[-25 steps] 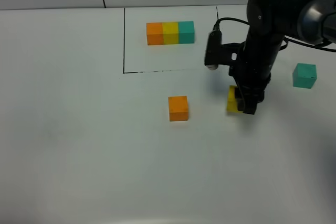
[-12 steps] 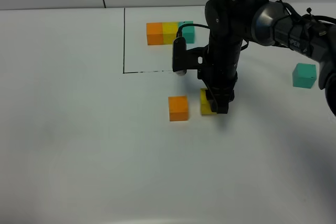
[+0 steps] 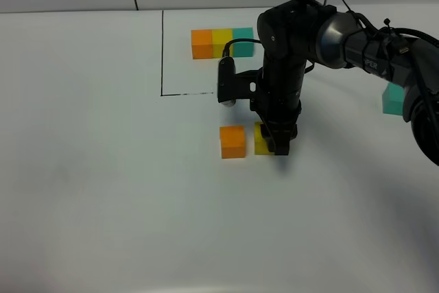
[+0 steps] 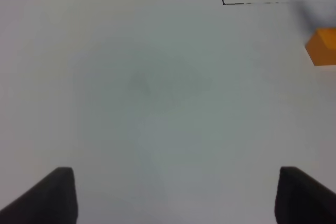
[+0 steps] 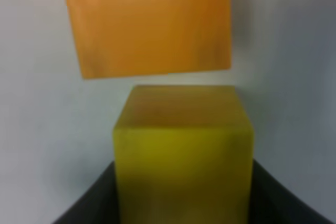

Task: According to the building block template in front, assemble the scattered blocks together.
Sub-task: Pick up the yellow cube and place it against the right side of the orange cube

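Note:
The building block template, an orange, yellow and teal row, lies at the back inside black lines. Of the scattered blocks, the orange cube rests mid-table. My right gripper is shut on the yellow cube and holds it just right of the orange one, a narrow gap between them. The teal cube sits far right, partly behind the right arm. My left gripper is open over bare table, holding nothing.
Black lines mark the template's area on the white table. The right arm stands over the table's middle and covers part of the template's teal end. A tiled wall runs along the back.
My right gripper has carried the yellow cube leftward across the table, from well right of the orange cube to just beside it. The left gripper has not visibly moved.

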